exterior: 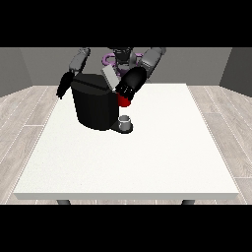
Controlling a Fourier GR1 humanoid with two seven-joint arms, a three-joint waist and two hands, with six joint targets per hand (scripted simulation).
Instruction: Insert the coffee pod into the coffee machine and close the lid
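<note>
While my hand (pixel 129 84) sits at the machine (pixel 95 102) top, grip unreadable, I'd go slow near the lid (pixel 110 77).

Grey walls (pixel 29 64) at back, light wood-plank floor (pixel 19 128), big white table (pixel 147 167) at ctr.

the bench (pixel 147 162) has a white, matt top with a faint speckled grain. the coffee machine (pixel 93 106) looks like smooth black plastic with a dull sheen, and its raised lid (pixel 110 78) is a paler grey, flat in finish. the red thing at the machine (pixel 124 101) is glossy. the floor (pixel 29 113) shows pale wood planks, matt. the robot's arms (pixel 152 59) look like grey, slightly shiny metal or plastic.
</note>
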